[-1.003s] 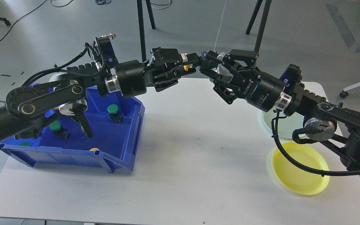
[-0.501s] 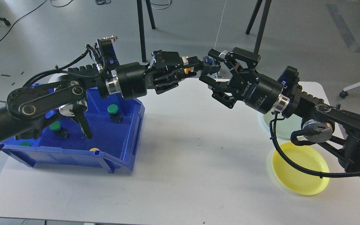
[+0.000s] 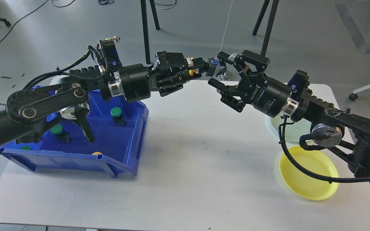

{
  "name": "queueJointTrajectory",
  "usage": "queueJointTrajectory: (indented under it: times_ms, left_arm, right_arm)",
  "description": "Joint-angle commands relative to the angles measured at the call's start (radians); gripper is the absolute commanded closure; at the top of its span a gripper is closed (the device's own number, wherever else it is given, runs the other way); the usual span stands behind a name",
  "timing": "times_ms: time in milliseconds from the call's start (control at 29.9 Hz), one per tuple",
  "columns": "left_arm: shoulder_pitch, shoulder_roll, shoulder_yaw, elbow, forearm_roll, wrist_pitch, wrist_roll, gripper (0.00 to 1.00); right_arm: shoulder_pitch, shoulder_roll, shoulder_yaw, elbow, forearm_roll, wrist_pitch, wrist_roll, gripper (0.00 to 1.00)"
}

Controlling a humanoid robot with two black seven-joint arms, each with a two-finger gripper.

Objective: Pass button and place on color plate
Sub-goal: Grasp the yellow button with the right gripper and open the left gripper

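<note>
While both arms are being held raised over the far half of the white table [image 3: 185,166], the table is bearing a blue bin and two plates. Its left side is being taken up by the blue bin [image 3: 120,150], inside which several green buttons [image 3: 116,112] are sitting, along with a sliver of a yellow one at the near wall. On the right side, the yellow plate [image 3: 307,179] is lying near the front edge, and the pale green plate [image 3: 292,131] is lying just behind it, partly hidden by the right arm.

Above the table's far edge, the two grippers are being brought tip to tip. The left gripper [image 3: 206,68] is being kept closed on the yellow button [image 3: 192,70]: the yellow cap is showing between its fingers, while the button's blue and grey base is sticking out past the fingertips towards the right. The button is thus being held in the air, well above the table and well apart from both plates.

The right gripper [image 3: 221,70] is being held with its fingers spread wide, one finger above and one below the button's protruding base. Whether either finger is touching the base cannot be told.
</note>
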Motion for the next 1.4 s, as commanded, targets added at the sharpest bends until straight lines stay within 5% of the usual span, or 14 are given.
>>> queueJointTrajectory:
  times_ms: [0, 635, 969, 1370]
  left_arm:
    - [0.000, 0.000, 0.000, 0.000, 0.000, 0.000, 0.000, 0.78]
    - [0.000, 0.000, 0.000, 0.000, 0.000, 0.000, 0.000, 0.78]
    - [0.000, 0.000, 0.003, 0.000, 0.003, 0.000, 0.000, 0.76]
    - [0.000, -0.002, 0.000, 0.000, 0.000, 0.000, 0.000, 0.51]
  right_arm:
    - [0.004, 0.019, 0.000, -0.011, 0.000, 0.000, -0.001, 0.29]
    - [0.014, 0.048, 0.009, -0.034, 0.000, 0.000, 0.001, 0.66]
    - [0.016, 0.048, 0.014, -0.034, 0.000, 0.000, -0.004, 0.98]
    - [0.011, 0.043, 0.011, -0.029, 0.005, -0.007, -0.005, 0.99]
